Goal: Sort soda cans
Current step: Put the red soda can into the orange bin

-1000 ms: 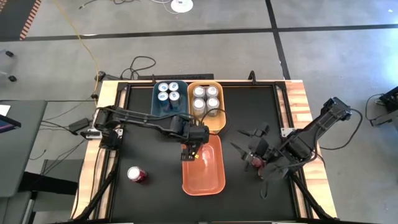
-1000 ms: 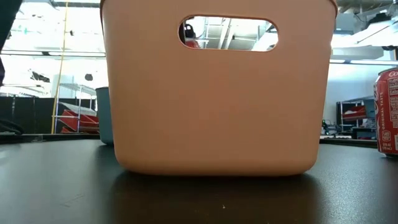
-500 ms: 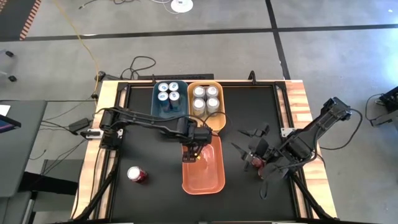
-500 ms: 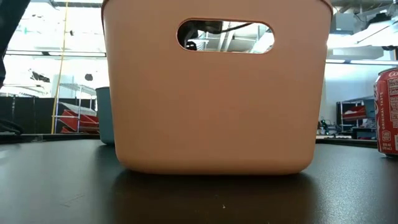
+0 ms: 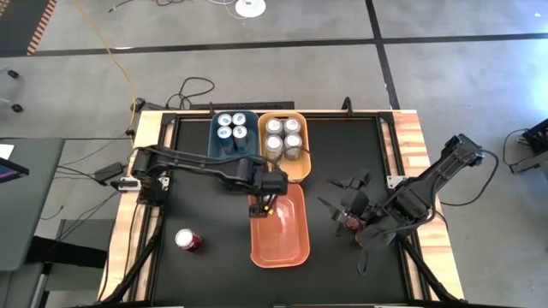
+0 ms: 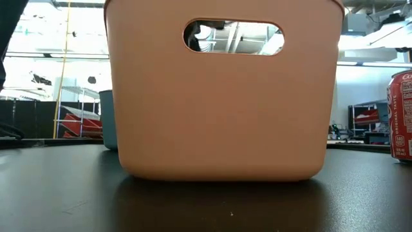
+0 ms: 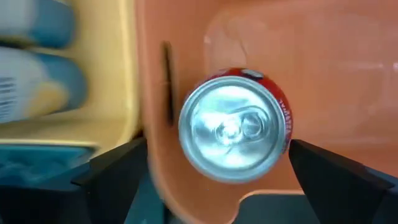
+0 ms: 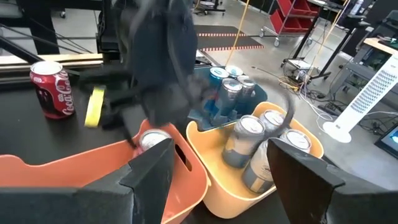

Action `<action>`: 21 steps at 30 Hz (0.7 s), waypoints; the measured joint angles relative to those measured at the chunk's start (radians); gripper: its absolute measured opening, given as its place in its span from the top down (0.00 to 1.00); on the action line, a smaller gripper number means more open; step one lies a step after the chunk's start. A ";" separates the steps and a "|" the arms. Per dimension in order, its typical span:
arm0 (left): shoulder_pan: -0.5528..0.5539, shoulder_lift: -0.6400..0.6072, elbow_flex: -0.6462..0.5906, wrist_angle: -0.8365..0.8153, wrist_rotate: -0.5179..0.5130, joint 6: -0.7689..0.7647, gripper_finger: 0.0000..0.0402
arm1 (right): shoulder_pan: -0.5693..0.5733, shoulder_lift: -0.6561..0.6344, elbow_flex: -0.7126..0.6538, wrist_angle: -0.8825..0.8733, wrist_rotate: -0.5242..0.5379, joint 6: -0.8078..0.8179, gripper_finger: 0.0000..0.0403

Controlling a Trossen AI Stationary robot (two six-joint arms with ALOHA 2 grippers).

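Reaching from the left edge toward mid-frame in the high view, the left arm held its left pincer (image 5: 265, 204) above the upper-left corner of the orange bin (image 5: 287, 244), jaws spread wide and released around nothing. Directly beneath it, a red can (image 7: 234, 126) stood upright inside that bin's corner, apart from both fingers. At the right of the frame the right arm sat folded low, its right pincer (image 5: 352, 221) part-open over the black desk (image 5: 214, 214); whether it gripped the red object at its tips I could not tell. Another red can (image 5: 187, 240) stood alone at lower left. Four dark blue cans (image 5: 233, 127) filled the teal bin (image 5: 213, 141), and four silver cans (image 5: 283, 133) the yellow bin (image 5: 295, 171), both above the orange one.
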 joint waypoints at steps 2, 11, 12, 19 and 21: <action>-0.005 -0.036 0.000 -0.005 -0.030 -0.006 0.03 | 0.000 0.007 0.000 -0.011 -0.007 0.001 0.32; -0.087 -0.281 0.000 -0.011 -0.179 -0.076 0.03 | -0.099 0.010 0.015 -0.235 -0.278 0.241 0.32; -0.102 -0.308 0.000 -0.011 -0.209 -0.086 0.03 | -0.120 0.009 0.016 -0.281 -0.323 0.297 0.32; -0.211 -0.461 -0.051 -0.003 -0.353 -0.179 0.03 | -0.237 0.019 0.017 -0.644 -0.590 0.534 0.36; -0.239 -0.497 -0.092 0.002 -0.386 -0.206 0.03 | -0.252 0.017 0.017 -0.715 -0.633 0.562 0.37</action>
